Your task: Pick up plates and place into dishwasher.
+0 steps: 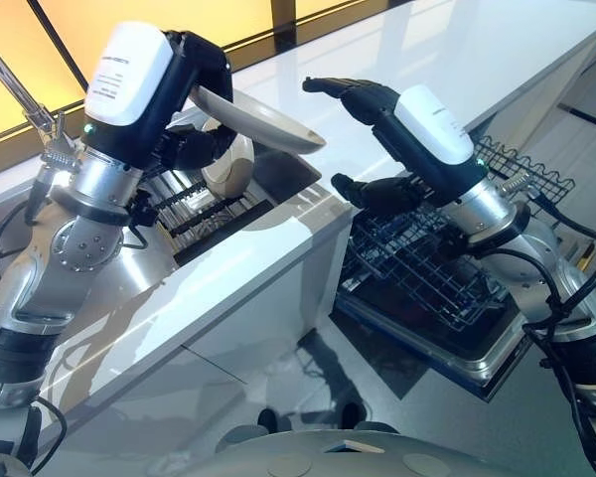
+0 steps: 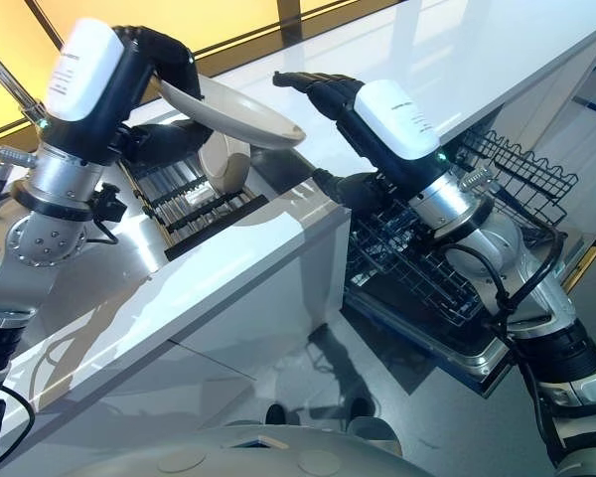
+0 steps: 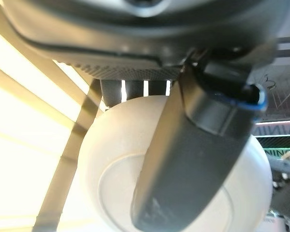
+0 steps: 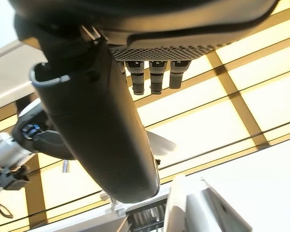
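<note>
one cream plate is pinched in my left robot hand, thumb under it and fingers on top, held tilted above the sink rack in the white desk. my right robot hand hovers just beside the plate's rim, fingers straight and spread, over the dishwasher basket.

Cream plate, black wire rack, glossy white counter
</note>
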